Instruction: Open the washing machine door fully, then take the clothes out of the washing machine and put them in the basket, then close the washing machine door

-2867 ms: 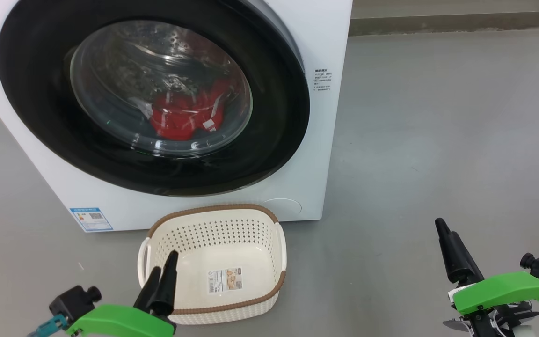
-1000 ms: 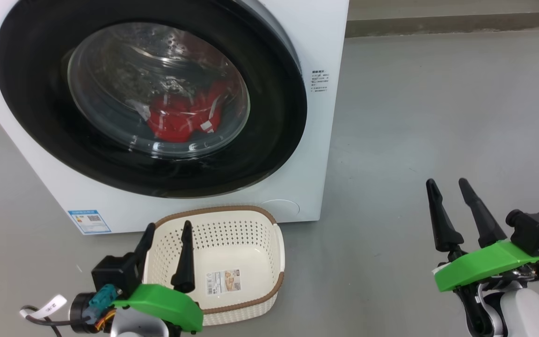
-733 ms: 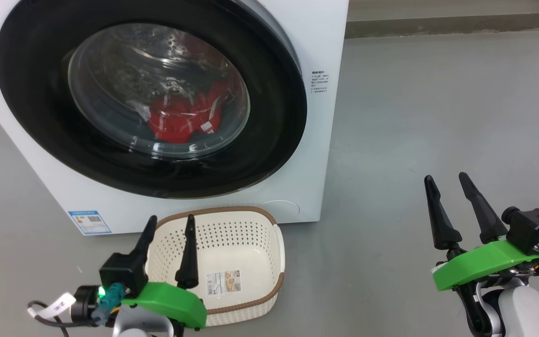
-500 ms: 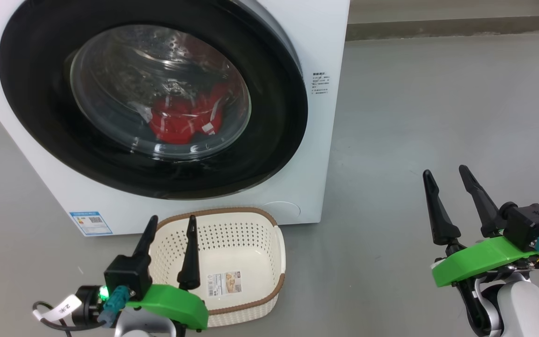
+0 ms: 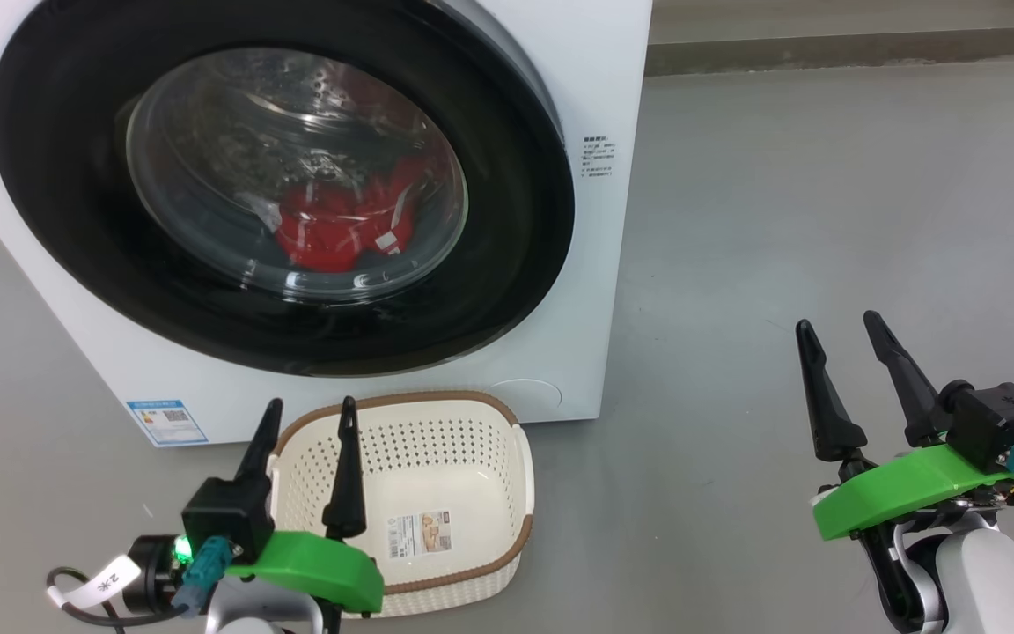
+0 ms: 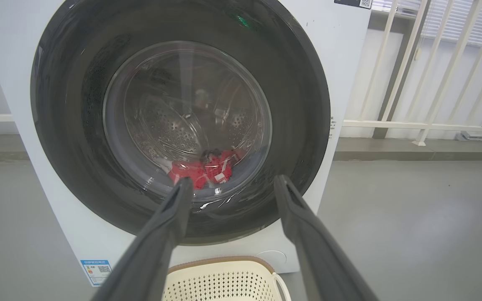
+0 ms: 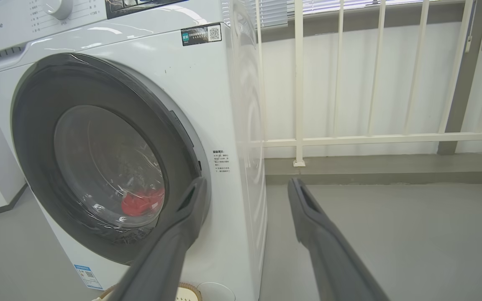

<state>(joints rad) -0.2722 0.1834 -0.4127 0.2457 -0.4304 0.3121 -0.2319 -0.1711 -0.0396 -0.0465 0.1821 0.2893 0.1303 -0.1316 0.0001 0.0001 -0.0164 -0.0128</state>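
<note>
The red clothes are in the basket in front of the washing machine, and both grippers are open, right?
No. The head view shows the red clothes inside the washing machine, behind its door; the basket holds none. The left gripper and right gripper are open.

Head camera looks down, wrist cameras level; all share the washing machine door (image 5: 282, 176).

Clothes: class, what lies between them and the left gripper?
The shut door. In the left wrist view the clothes show through its glass bowl, beyond the left gripper, whose jaws are open.
</note>
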